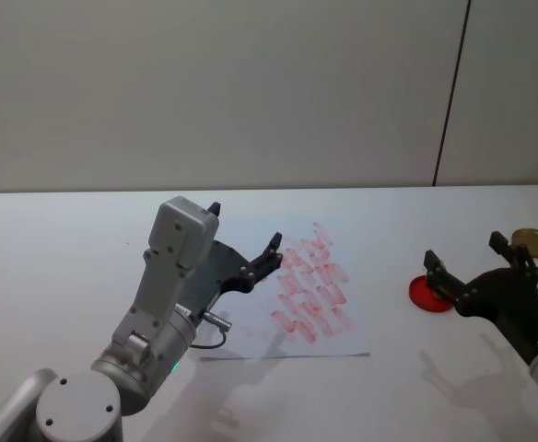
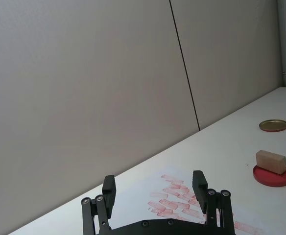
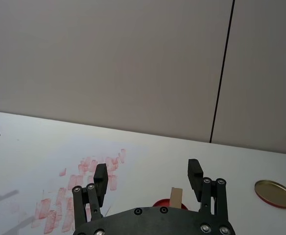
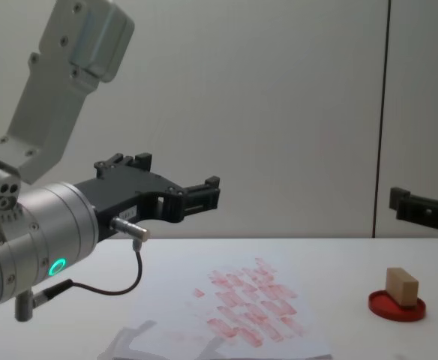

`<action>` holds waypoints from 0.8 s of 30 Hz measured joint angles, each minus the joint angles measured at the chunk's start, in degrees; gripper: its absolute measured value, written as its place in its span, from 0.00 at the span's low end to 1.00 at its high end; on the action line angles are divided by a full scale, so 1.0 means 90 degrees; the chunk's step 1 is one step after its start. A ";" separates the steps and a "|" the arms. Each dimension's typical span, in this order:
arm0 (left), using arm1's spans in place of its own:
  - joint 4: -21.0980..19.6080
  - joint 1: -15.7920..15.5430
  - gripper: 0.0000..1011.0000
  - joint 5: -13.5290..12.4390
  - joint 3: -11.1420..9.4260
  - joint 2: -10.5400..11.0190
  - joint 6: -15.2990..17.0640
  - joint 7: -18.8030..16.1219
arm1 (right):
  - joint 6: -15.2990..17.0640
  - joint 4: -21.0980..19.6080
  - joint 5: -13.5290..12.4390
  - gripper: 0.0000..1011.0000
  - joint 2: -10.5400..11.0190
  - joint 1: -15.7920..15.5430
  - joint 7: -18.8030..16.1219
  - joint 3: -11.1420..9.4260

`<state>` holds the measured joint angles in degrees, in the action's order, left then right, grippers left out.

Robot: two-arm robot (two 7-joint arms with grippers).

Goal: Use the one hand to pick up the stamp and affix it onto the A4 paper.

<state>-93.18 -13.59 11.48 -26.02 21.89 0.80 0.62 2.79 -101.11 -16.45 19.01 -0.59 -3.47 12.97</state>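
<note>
Standing on the red ink pad [image 4: 397, 308], the stamp [image 4: 401, 286] shows in chest view; head view: right end effector [image 1: 463, 250] open above the pad, left end effector [image 1: 245, 224] open over the A4 paper [image 1: 345, 343].

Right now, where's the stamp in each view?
Head view: hidden behind the right gripper, which overlaps the red ink pad.
Left wrist view: stamp lying on the red ink pad, nearer than the gold lid.
Right wrist view: stamp seen between the right gripper's fingers, on the red ink pad.
Chest view: stamp lower right, on the red ink pad.
Shared landmark: the red ink pad.
</note>
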 joint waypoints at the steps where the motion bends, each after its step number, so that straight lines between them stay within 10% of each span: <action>1: 0.0000 0.0000 0.98 0.0000 0.0000 0.0000 0.0000 0.0000 | 0.0031 0.0003 0.0000 0.99 -0.0010 0.0009 0.0015 0.0001; 24: 0.0000 0.0000 0.98 0.0000 0.0000 0.0000 0.0000 0.0000 | 0.1839 0.0748 -0.0159 0.99 -0.0628 0.0852 0.1007 -0.0042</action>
<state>-93.18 -13.59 11.48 -26.02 21.89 0.80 0.62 19.34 -94.37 -17.88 13.35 7.08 5.60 12.59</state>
